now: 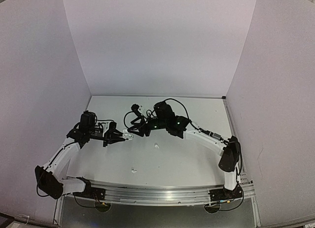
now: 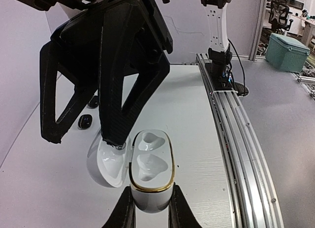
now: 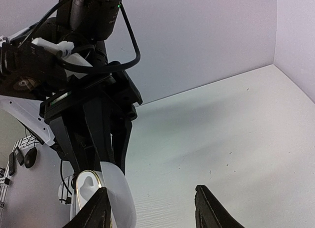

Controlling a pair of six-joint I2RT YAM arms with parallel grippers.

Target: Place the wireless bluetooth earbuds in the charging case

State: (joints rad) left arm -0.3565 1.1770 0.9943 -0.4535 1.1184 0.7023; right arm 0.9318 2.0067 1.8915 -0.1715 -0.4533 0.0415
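My left gripper (image 2: 151,189) is shut on the base of an open white charging case (image 2: 150,161) with a gold rim; both of its sockets are empty. Its lid (image 2: 108,161) hangs open to the left. My right gripper (image 3: 151,188) is open just beyond the case, with one fingertip (image 2: 114,138) touching the lid (image 3: 120,196). In the top view both grippers meet at table centre-left, the left gripper (image 1: 123,137) and the right gripper (image 1: 139,125). Two tiny white earbuds (image 1: 157,146) (image 1: 133,170) lie loose on the table nearer the arm bases.
Two small dark rounded items (image 2: 84,121) (image 2: 92,102) lie on the table beyond the case; whether they are buds or cases is unclear. White walls enclose the table on three sides. An aluminium rail (image 1: 157,193) runs along the near edge.
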